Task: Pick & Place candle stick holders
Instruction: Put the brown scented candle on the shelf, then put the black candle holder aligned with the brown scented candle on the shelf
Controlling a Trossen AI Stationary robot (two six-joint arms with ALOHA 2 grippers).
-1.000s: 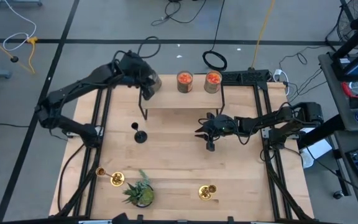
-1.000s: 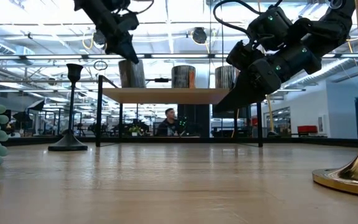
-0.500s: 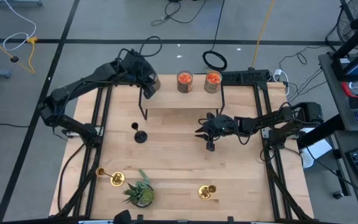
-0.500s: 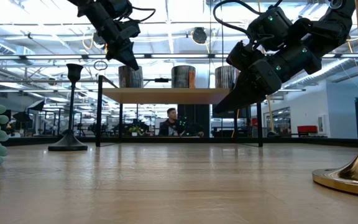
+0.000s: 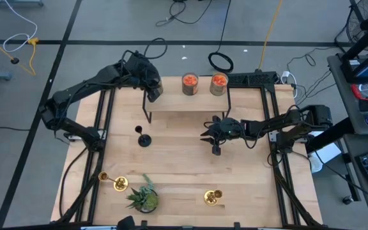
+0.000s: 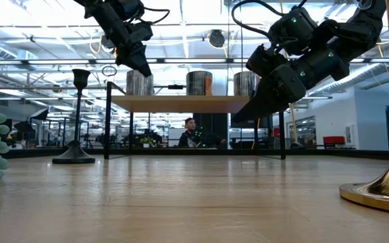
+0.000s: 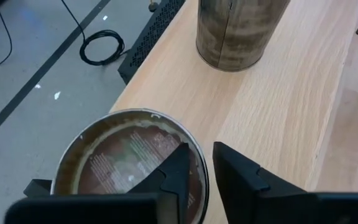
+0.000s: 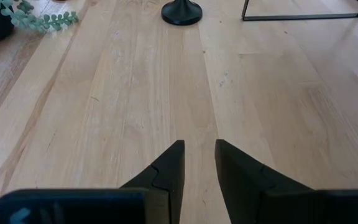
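Note:
The matt black holder (image 5: 144,139) stands on its round base left of the table's middle; it also shows in the low view (image 6: 76,115). One gold holder (image 5: 115,183) stands near the front left, and another (image 5: 213,198) stands near the front right. My left gripper (image 5: 152,89) is at the left end of the raised shelf (image 5: 184,103), opening at a glass jar with grey filling (image 7: 129,168). My right gripper (image 5: 216,150) hangs part open and empty above the table's middle right, clear of every holder. My left gripper comes at the jar from above, slanting down. The jar's rim (image 7: 199,163) runs between its two fingers, one over the jar's inside and one outside. The jar stands upright with its bottom on the shelf (image 6: 142,84).
Two jars with orange filling (image 5: 190,84) (image 5: 218,83) stand on the shelf to the right of the grey one. A small green potted plant (image 5: 144,197) stands at the front left, beside the standing gold holder. Bare wood lies under and in front of the shelf.
My left gripper has gone down a little with the grey jar. The jar's top stood above the other jars' tops a second ago and is now level with them, with the jar on the shelf.

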